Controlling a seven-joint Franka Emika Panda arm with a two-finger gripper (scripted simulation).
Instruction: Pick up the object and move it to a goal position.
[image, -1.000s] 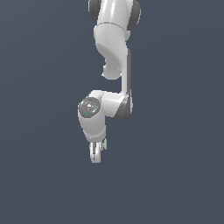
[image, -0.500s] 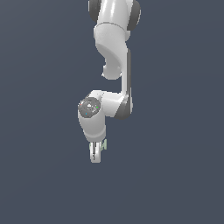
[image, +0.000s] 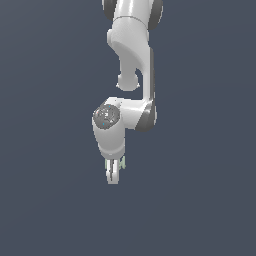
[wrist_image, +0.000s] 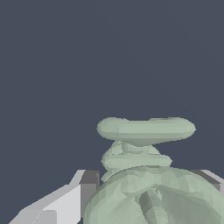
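Observation:
The object is a small pale grey-green knobbly piece. In the exterior view only its small flanges (image: 122, 163) show, sticking out beside the fingers of my gripper (image: 113, 176), which hangs below the white arm and points down. In the wrist view the object (wrist_image: 146, 175) fills the area between the two grey fingers (wrist_image: 87, 183), with a flat flange at its far end. The gripper is shut on the object and holds it above the plain dark surface.
A plain dark blue-grey surface (image: 200, 200) fills the scene all around. No other objects or any goal marker show in either view.
The gripper with the object has risen very slightly; the arm has also shifted a little to the right in the exterior view.

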